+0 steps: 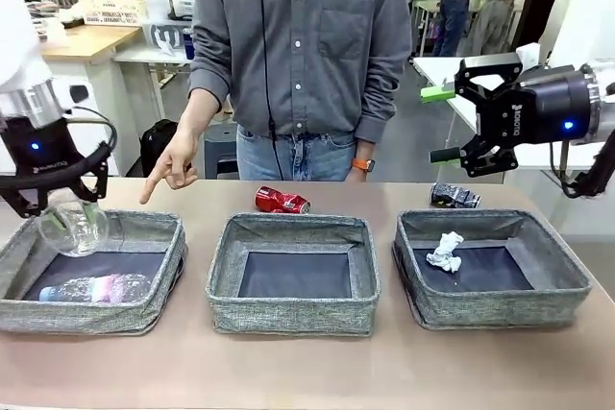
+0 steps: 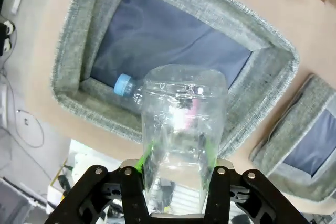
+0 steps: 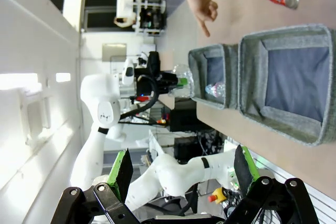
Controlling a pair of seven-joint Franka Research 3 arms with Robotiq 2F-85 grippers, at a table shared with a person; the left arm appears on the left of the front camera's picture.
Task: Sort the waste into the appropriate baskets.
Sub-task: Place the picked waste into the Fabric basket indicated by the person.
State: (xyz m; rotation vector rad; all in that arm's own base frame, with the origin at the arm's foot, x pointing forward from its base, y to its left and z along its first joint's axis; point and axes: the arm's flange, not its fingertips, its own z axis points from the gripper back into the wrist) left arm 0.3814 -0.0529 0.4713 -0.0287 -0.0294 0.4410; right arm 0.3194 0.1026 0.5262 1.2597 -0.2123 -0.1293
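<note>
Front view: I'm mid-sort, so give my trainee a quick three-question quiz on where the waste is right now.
1. True or false: the paper wad lies in the middle basket.
2. The left gripper holds: A) a clear bottle, B) the paper wad, C) nothing.
3. Fill in: the red can lies on the table behind the ___ basket.
Key: 1 false, the paper wad is in the right basket; 2 A; 3 middle.

R gripper [image 1: 440, 124] is showing white "ROBOTIQ" on its black body, letters running vertically. L gripper [image 1: 60, 206] is carrying similar white print, too small to read for sure. Print on red can [image 1: 282, 201] and dark can [image 1: 455, 196] is coming out illegible.
</note>
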